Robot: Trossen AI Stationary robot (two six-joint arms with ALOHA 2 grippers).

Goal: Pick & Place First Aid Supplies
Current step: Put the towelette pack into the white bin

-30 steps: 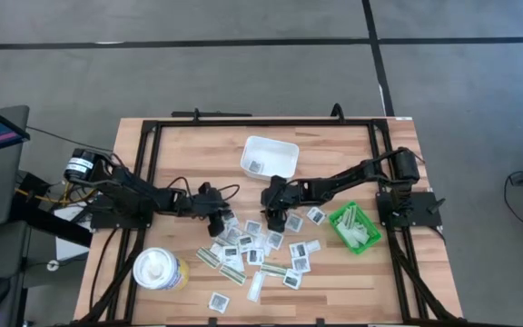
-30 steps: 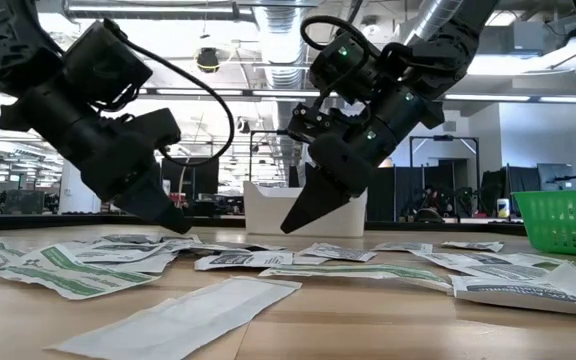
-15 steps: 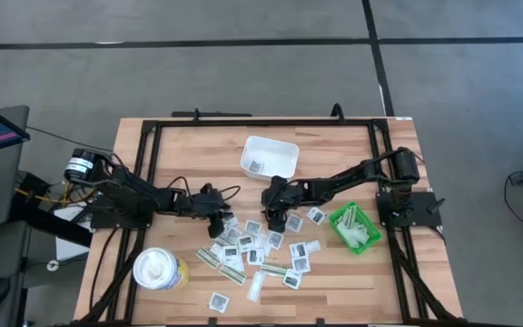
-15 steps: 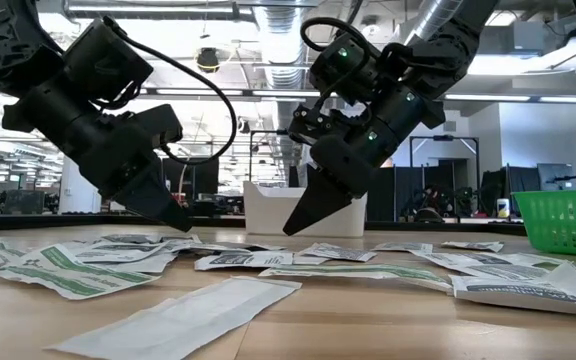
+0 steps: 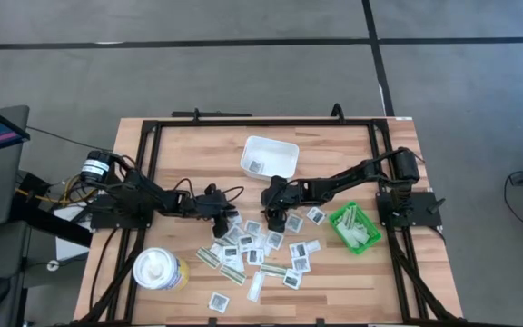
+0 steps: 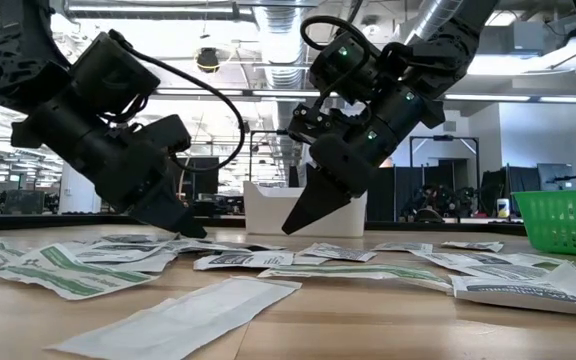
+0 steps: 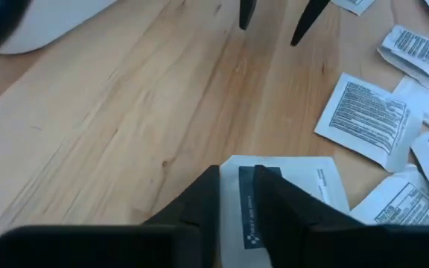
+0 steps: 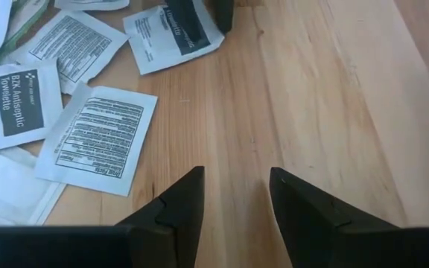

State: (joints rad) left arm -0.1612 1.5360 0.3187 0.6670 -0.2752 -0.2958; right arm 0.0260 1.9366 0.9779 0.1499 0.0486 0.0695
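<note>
White tray [image 5: 271, 154] at the back of the surface [image 5: 189, 145] has one square packet in it; green bin [image 5: 353, 227] on the right holds a few strips. Most packets [image 5: 257, 250] are scattered loose between them. Left tool [image 7: 237, 190] straddles a square packet's [image 7: 289, 190] edge, half-closed. Right tool [image 8: 233, 190] is spread over bare wood.

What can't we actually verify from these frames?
- Left gripper: the wrist view shows its jaws straddling a white packet edge, but whether they pinch it is hidden by the fingers themselves.
- White tray: a packet lies inside; its print is too small in the high view, and the tray wall hides it in the low view.
- Green bin: cut off by the low view's edge.
</note>
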